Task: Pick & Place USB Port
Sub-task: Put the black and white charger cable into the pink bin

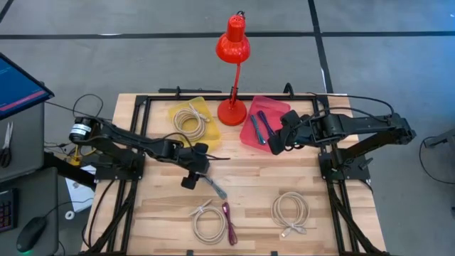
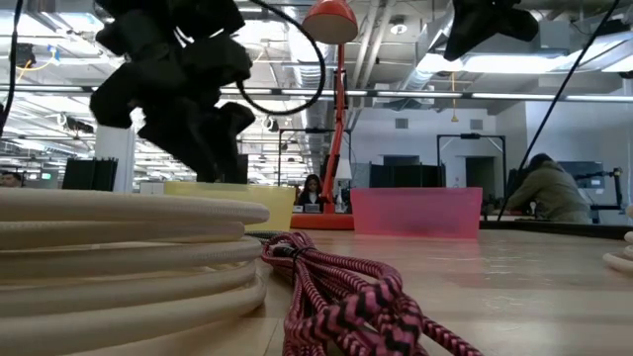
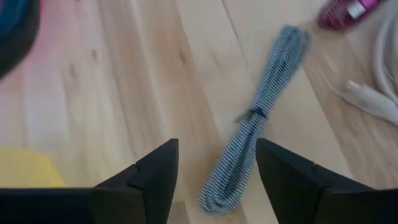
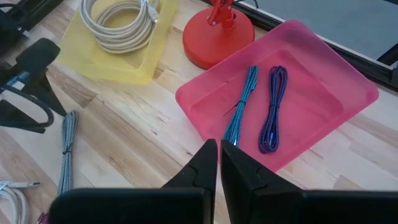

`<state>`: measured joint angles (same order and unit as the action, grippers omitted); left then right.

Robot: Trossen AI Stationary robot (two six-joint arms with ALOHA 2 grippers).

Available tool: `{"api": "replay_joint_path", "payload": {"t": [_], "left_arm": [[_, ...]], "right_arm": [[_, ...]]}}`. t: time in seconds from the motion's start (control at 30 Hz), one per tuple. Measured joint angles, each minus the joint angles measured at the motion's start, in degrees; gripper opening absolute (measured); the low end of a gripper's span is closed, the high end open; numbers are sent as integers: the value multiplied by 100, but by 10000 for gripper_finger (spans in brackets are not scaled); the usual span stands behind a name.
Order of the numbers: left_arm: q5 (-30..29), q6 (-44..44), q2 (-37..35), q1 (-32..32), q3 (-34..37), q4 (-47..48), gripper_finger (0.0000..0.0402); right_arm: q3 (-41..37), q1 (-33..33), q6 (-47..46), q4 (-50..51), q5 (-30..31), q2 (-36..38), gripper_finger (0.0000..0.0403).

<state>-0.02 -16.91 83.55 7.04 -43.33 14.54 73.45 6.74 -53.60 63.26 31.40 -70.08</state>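
A grey striped cable bundle (image 3: 255, 134) lies flat on the wooden table (image 1: 249, 178), right of centre from my left arm. My left gripper (image 3: 216, 146) hangs open just above the bundle's near end, one finger on either side, touching nothing; in the high view it (image 1: 195, 171) is over one end of the bundle (image 1: 215, 188). My right gripper (image 4: 219, 146) is shut and empty, held high over the near edge of the pink tray (image 4: 311, 74). Inside that tray lie a teal cable (image 4: 239, 102) and a purple cable (image 4: 273, 109).
A yellow tray (image 1: 206, 114) with a coiled white cable stands at the back, beside a red desk lamp (image 1: 232, 71). Near the front edge lie two white cable coils (image 1: 208, 224) (image 1: 290, 212) and a pink-and-black cable (image 1: 229, 222). Black frame rails run along both table sides.
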Motion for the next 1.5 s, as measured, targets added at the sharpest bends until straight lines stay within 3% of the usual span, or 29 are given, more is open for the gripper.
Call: {"api": "replay_joint_path", "payload": {"t": [0.23,0.8,1.23,1.37,1.5], "left_arm": [[346,19,40,30,119,-45,215],[165,131,41,45,1009,-1001,214],[93,411,689,32,1124,-1777,212],[37,404,578,39,1137,-1817,181],[-19,431,496,27,1136,-1850,107]], "right_arm": [[0,0,0,105,0,-2,12],[0,-7,-33,101,4,-2,12],[0,-7,-92,85,2,-2,12],[0,-7,-92,87,2,-2,12],[0,-7,-92,90,4,-2,12]]}}
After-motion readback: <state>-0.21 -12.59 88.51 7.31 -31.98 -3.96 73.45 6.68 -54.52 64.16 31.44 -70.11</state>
